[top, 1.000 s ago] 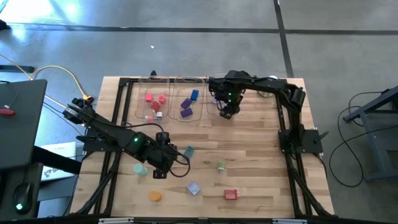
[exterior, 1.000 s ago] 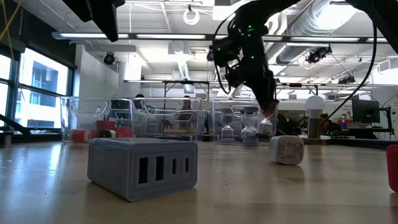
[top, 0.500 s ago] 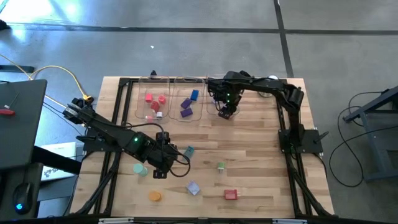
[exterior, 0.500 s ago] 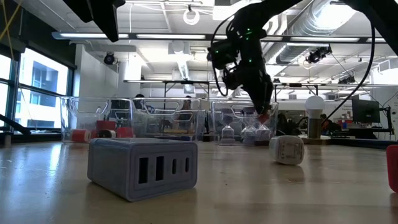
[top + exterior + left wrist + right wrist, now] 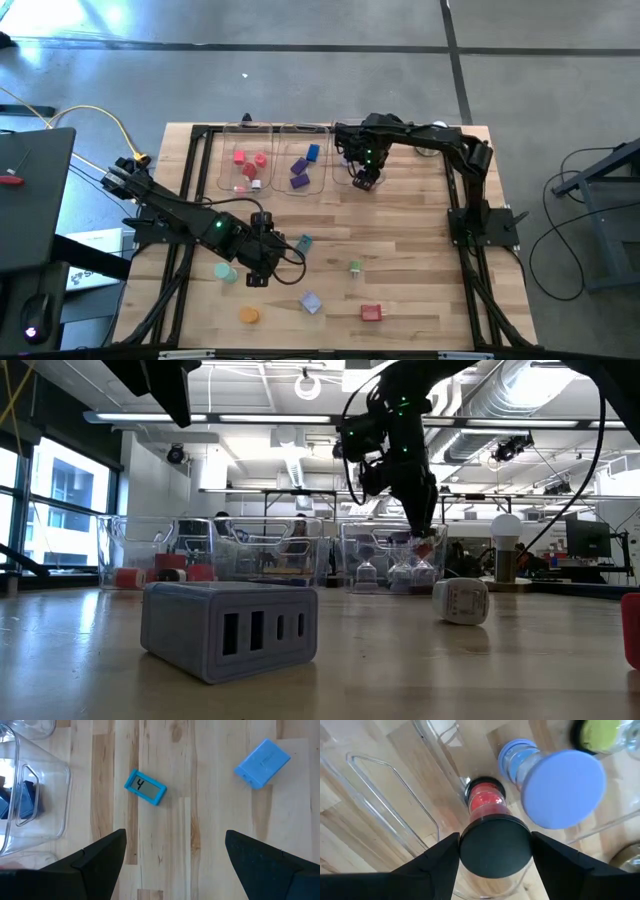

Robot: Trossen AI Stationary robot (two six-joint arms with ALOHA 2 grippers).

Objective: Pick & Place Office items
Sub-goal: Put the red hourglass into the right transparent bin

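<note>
My right gripper [image 5: 366,181] points down into the right-hand clear tray [image 5: 345,170], shut on a sand timer with red sand and black caps [image 5: 487,802]. A blue timer [image 5: 555,785] and a green one [image 5: 597,735] stand beside it in the tray. My left gripper [image 5: 262,268] hangs open above the near left of the table, touching nothing. Beyond its fingers a teal piece marked "4" [image 5: 145,786] and a blue block [image 5: 262,762] lie flat on the wood. More pieces lie nearby: a teal disc [image 5: 226,272], an orange disc [image 5: 248,314], a lavender block [image 5: 310,302] and a red block [image 5: 371,313]. My right gripper has the red timer's black top cap [image 5: 495,847] between its two fingers, one on each side. The fingers come from above, pointing down. The timer stands upright with its lower end [image 5: 482,787] down in the tray.
The left tray [image 5: 243,160] holds red and pink pieces, the middle tray [image 5: 300,162] blue and purple ones. A white ball on a metal base [image 5: 506,532] stands at the far right. A small white-green cube [image 5: 355,266] lies mid-table. Black frame rails run along the table's sides.
</note>
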